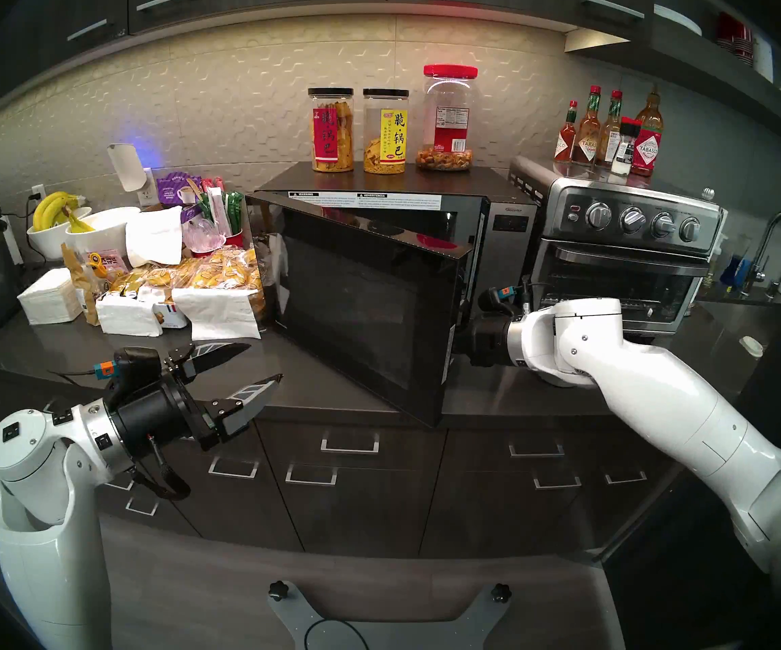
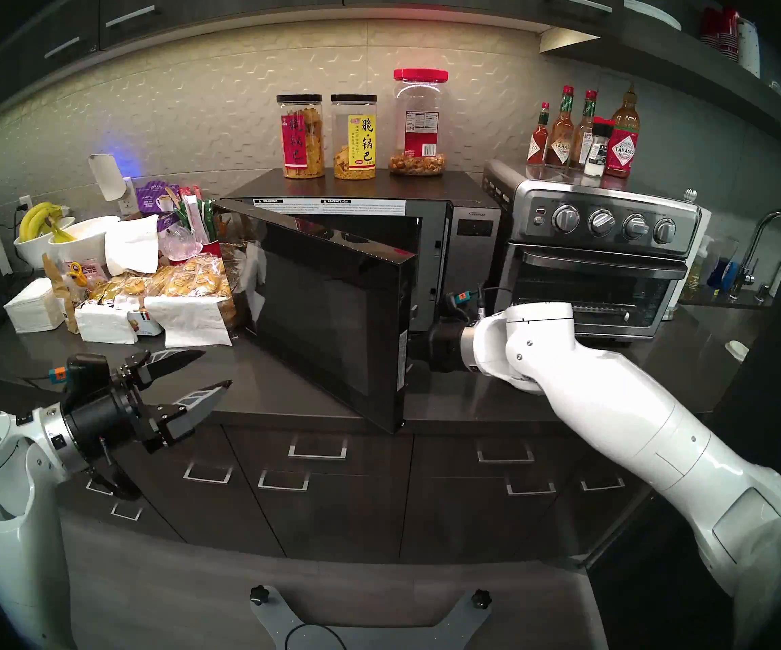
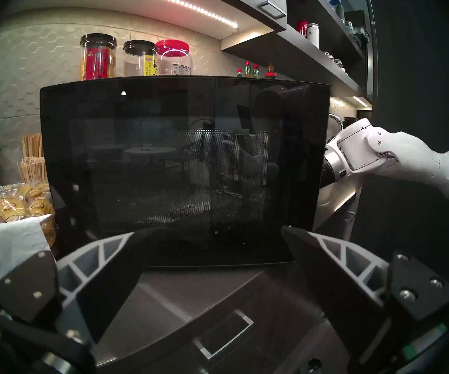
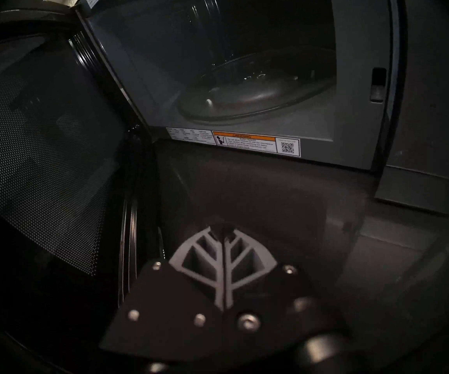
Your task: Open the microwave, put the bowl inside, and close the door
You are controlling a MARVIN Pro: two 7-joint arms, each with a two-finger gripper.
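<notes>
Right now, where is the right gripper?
The right gripper, fingers pressed shut, sits behind the microwave's glossy black glass door, low over the dark countertop before the open cavity; the head views hide its fingertips behind that door.

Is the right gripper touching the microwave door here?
Cannot tell. In the right wrist view the shut right gripper sits beside the door's inner face, too dark to judge; in the head views the door hides its tips.

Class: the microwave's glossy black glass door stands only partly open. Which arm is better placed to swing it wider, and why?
Probably the right: the right gripper, jaws shut, sits behind the glossy black glass door. The left gripper, jaws open, hovers before its outer face.
</notes>
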